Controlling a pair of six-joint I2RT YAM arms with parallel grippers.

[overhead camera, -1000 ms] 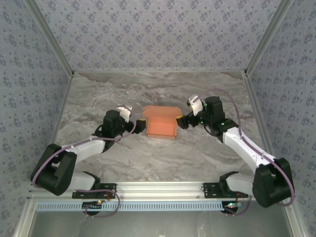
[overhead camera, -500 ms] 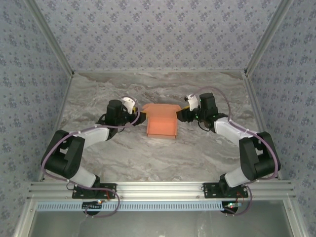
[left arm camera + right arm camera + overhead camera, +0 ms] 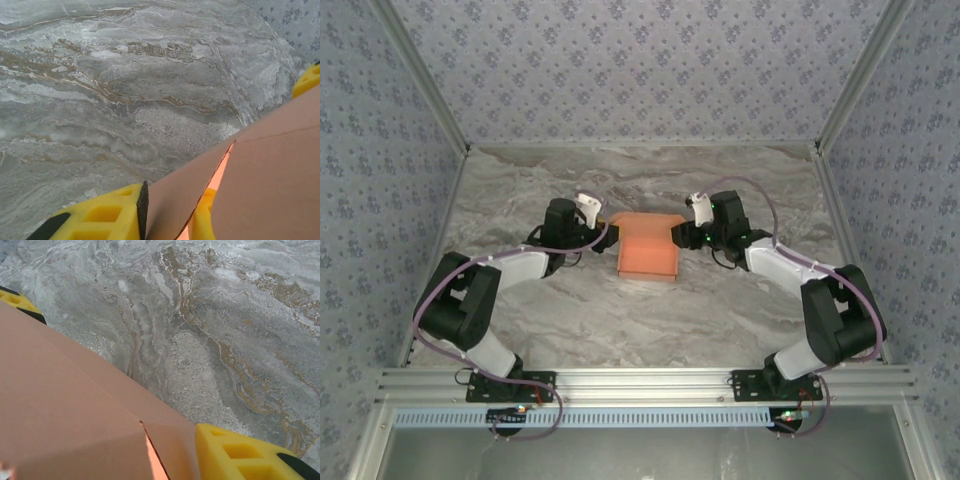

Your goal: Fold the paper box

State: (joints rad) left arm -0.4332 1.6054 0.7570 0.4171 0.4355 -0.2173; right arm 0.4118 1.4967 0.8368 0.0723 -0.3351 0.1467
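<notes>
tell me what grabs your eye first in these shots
A salmon-orange paper box sits in the middle of the grey marble table, the one bright thing there. The left claw and right claw sit at its far corners, one on each side. Up close, yellow fingers bracket a cardboard flap.

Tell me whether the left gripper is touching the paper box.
Touching. The left wrist view shows the left gripper with its yellow fingers on either side of a flap of the paper box, the cardboard lying against one pad.
</notes>
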